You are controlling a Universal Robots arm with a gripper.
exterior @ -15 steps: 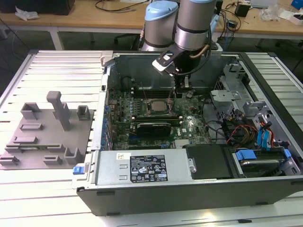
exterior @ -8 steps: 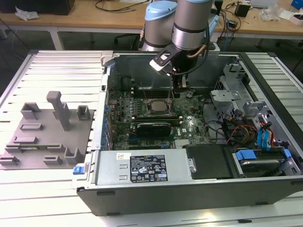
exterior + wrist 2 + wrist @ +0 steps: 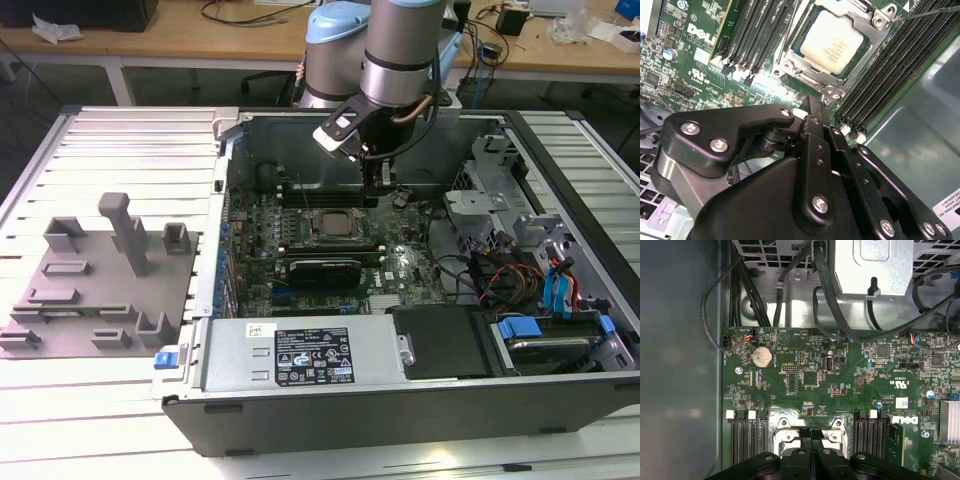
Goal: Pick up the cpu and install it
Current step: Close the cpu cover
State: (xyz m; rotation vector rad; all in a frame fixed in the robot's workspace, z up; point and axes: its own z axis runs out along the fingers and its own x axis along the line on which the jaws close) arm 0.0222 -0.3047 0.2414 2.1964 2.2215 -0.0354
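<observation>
In the exterior view the gripper [image 3: 385, 182] hangs over the motherboard [image 3: 400, 262], just beyond the socket [image 3: 330, 226]. In the second wrist view the cpu [image 3: 832, 42] lies seated in that socket. The fingers [image 3: 812, 125] are pressed together beside it, holding nothing. In the first wrist view the gripper covers most of the socket, hiding the cpu.

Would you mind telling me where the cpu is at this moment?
In the second wrist view the cpu lies inside the socket frame on the motherboard, between two banks of memory slots, with the gripper close to the frame's edge.
</observation>
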